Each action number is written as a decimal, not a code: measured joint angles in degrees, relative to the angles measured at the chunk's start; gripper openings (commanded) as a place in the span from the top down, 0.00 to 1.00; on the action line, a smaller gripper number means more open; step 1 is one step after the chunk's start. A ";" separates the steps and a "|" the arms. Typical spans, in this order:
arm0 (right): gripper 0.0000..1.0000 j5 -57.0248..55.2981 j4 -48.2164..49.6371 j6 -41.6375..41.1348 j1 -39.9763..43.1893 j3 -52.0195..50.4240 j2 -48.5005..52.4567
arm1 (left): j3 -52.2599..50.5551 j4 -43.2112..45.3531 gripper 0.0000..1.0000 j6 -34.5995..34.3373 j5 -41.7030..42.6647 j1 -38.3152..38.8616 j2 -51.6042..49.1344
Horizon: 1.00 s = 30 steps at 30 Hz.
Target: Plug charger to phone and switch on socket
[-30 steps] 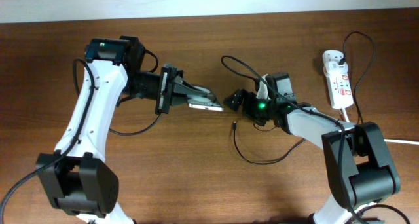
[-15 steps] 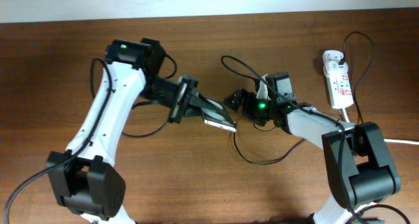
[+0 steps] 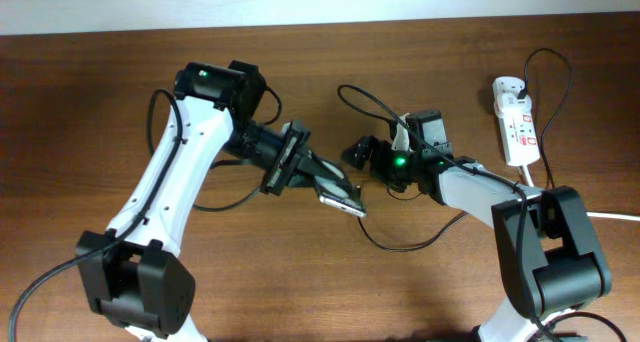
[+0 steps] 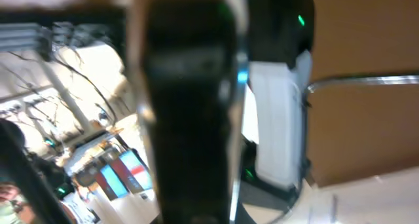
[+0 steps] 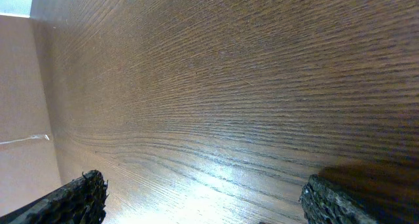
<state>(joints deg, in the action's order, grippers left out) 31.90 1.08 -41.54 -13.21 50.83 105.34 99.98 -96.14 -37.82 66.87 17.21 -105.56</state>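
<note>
My left gripper is shut on the phone, a thin dark slab with a silvery edge, held tilted well above the table at the centre. In the left wrist view the phone fills the middle, blurred. The charger is a thin black cable looping on the table under my right arm; its plug tip is hidden near the phone's end. My right gripper is open and empty just right of the phone, and in the right wrist view only bare wood lies between its fingers. The socket, a white power strip, lies at the far right.
More black cable arcs behind my right gripper. A thick white cord leaves the table's right side. The wooden table extends toward the front.
My left arm has swung right and toward the front with the phone, bringing its end close to my right gripper and over the plug tip's spot. The right arm has not moved.
</note>
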 measured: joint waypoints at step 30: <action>0.01 -0.52 0.02 -0.02 0.00 0.02 -0.04 | -4.59 29.59 1.00 14.49 -67.76 1.16 -15.72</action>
<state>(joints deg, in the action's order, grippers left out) 31.38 1.10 -41.56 -13.21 50.85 105.30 95.39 -66.54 -23.33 -0.89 18.37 -121.27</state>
